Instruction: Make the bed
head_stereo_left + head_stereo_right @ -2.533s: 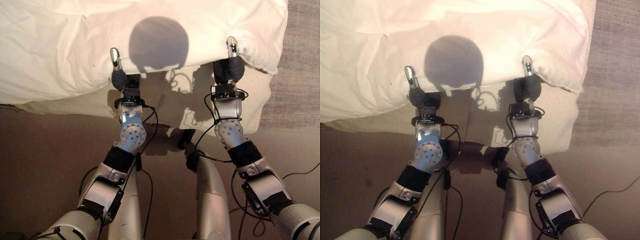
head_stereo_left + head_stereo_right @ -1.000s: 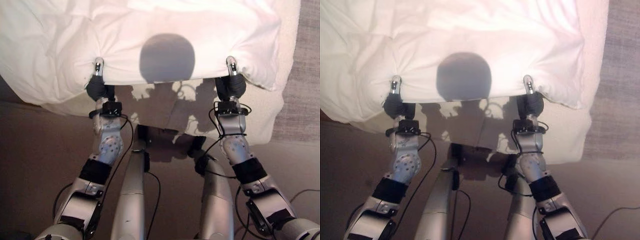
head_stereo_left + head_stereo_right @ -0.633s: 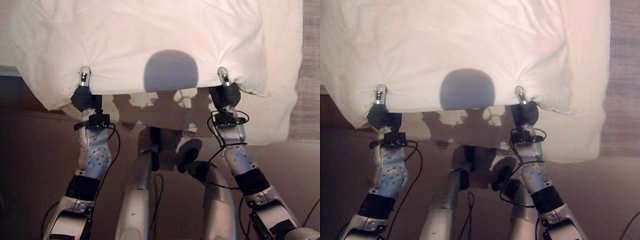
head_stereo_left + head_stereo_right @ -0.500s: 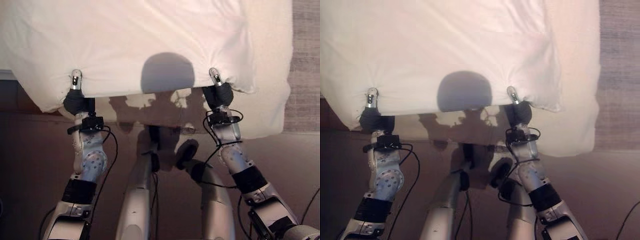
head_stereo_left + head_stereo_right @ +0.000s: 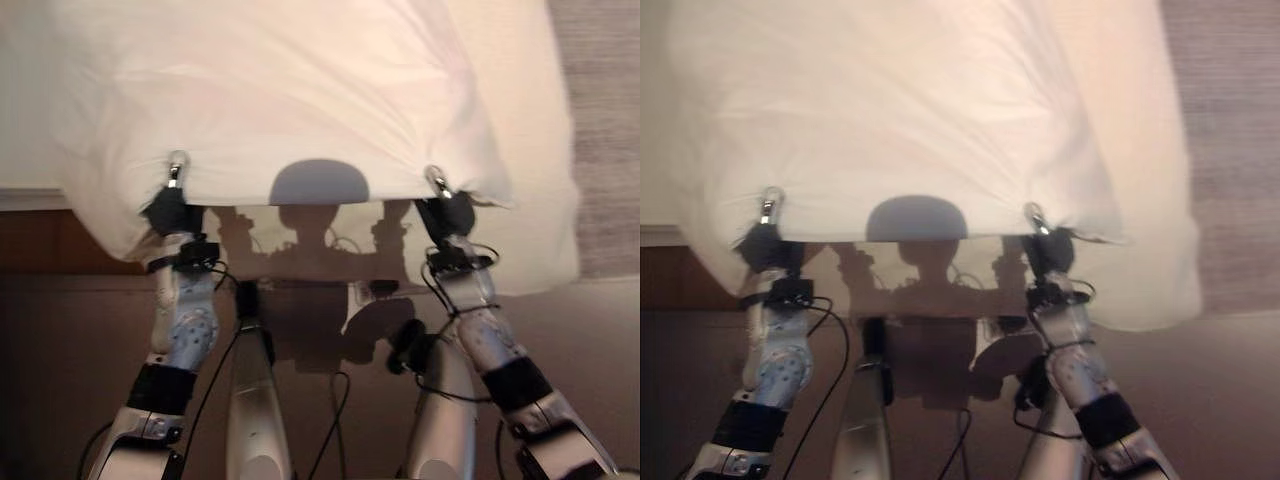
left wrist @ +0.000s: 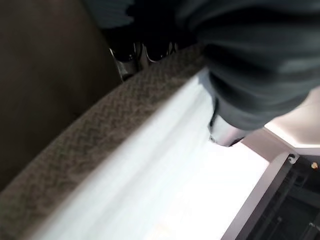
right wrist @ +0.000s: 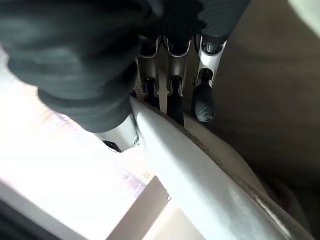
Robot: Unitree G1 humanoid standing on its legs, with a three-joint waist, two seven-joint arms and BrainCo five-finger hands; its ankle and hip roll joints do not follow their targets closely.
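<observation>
White duvet (image 5: 300, 90) taut along near edge, puckered where left hand (image 5: 170, 205) and right hand (image 5: 445, 212) pinch it (thumbs on top); brown floor (image 5: 60, 350) below.

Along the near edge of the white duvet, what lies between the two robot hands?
Only the duvet edge itself, taut between the left robot hand and right robot hand in the left eye view.

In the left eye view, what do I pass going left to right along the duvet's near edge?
Duvet's hanging left corner → left hand pinching the edge → right hand pinching the edge → mattress side → grey carpet.
</observation>
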